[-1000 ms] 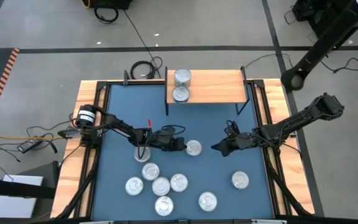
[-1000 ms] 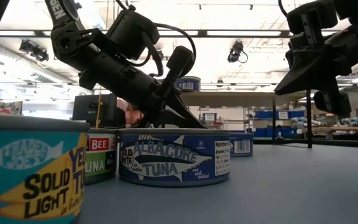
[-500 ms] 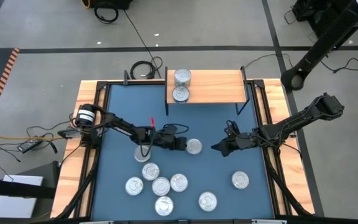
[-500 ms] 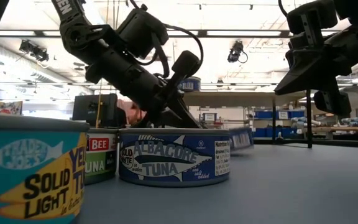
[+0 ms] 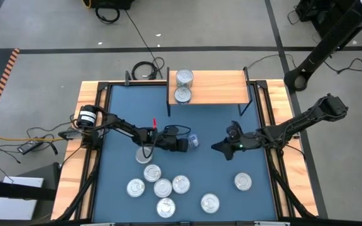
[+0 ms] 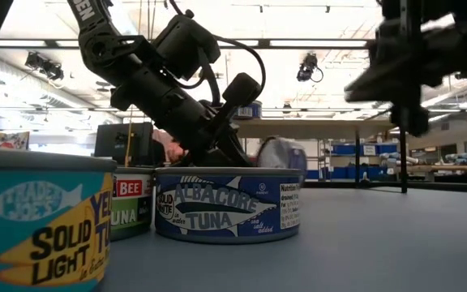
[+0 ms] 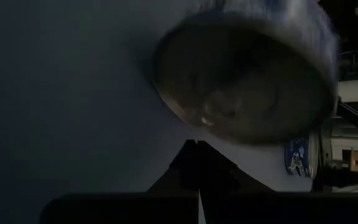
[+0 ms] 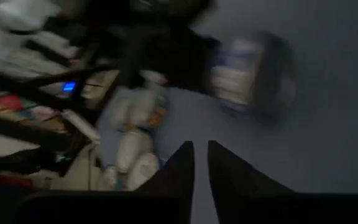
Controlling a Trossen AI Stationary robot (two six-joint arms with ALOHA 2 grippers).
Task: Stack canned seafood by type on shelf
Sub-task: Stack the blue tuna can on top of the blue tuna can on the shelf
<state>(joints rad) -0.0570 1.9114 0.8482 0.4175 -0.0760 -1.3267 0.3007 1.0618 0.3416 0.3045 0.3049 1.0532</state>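
on shelf: two cans | table: nine cans, one tilted

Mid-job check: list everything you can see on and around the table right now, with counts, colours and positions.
shelf: one, light wood on black legs, at the far edge of the table
cans on shelf: two, silver lids, one behind the other at the shelf's left end
flat cans: eight, silver lids, on the table's near half; six grouped left of centre, two to the right
tipped can: one, silver with blue label, tilted up off the mat at mid-table
table: one, blue top, wooden edging
cables: black, on the floor behind the table
left gripper: shut, at the tipped can
right gripper: mid-table, right of the tipped can, apart from it
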